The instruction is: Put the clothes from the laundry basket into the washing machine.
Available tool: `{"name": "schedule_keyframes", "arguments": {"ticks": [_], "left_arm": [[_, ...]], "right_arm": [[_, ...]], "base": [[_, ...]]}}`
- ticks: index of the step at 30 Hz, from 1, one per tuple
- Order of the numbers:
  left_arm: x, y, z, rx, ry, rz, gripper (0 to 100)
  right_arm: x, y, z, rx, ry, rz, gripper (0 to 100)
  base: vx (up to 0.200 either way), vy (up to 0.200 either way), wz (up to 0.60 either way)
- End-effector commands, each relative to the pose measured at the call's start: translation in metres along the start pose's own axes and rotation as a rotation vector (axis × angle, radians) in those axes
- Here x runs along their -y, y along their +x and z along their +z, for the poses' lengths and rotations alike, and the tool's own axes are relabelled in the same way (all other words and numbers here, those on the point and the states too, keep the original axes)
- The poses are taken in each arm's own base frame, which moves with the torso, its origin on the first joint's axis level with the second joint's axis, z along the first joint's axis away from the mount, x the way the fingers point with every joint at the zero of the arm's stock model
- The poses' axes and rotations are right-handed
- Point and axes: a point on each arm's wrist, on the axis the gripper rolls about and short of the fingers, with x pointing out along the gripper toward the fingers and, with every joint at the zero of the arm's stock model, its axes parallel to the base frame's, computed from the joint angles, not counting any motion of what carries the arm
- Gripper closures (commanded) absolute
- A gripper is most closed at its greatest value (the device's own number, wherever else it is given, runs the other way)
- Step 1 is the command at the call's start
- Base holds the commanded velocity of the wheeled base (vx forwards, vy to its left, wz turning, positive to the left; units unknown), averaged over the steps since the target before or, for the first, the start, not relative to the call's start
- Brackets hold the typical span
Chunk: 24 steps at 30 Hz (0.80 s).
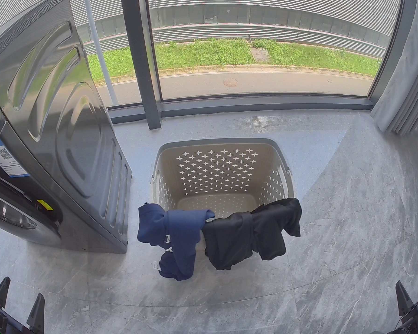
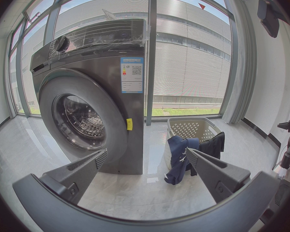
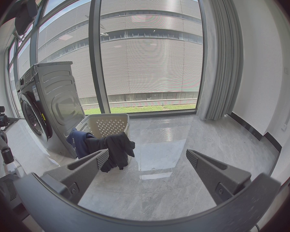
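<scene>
My left tool [image 2: 145, 152] and right tool [image 3: 146, 152] are both spread, with nothing between the fingers. Ahead of them and between them, on the grey marble floor [image 1: 348, 219], stands the beige perforated plastic laundry basket [image 1: 223, 172]. Its mouth is up and its long axis runs from one tool's side to the other. 2 pieces hang lengthwise down over its near rim: the navy blue garment [image 1: 174, 242] nearer my left tool and the black garment [image 1: 251, 235] nearer my right tool. The dark grey front-loading washing machine [image 2: 96, 107] stands ahead of my left tool, with its round port facing it.
</scene>
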Motion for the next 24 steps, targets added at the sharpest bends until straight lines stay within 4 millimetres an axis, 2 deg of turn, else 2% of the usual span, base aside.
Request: {"name": "schedule_keyframes", "arguments": {"ticks": [1, 20, 24], "left_arm": [[-0.0002, 0.0000, -0.0052, -0.001, -0.001, 0.001, 0], [-0.0002, 0.0000, -0.0052, -0.001, -0.001, 0.001, 0], [-0.0002, 0.0000, -0.0052, -0.001, -0.001, 0.001, 0]], "right_arm": [[0.0000, -0.0005, -0.0035, 0.008, 0.000, 0.001, 0], [0.0000, -0.0005, -0.0036, 0.006, 0.000, 0.001, 0], [0.0000, -0.0005, -0.0035, 0.008, 0.000, 0.001, 0]], "base": [[0.000, 0.200, 0.00], [0.000, 0.200, 0.00], [0.000, 0.000, 0.00]]}}
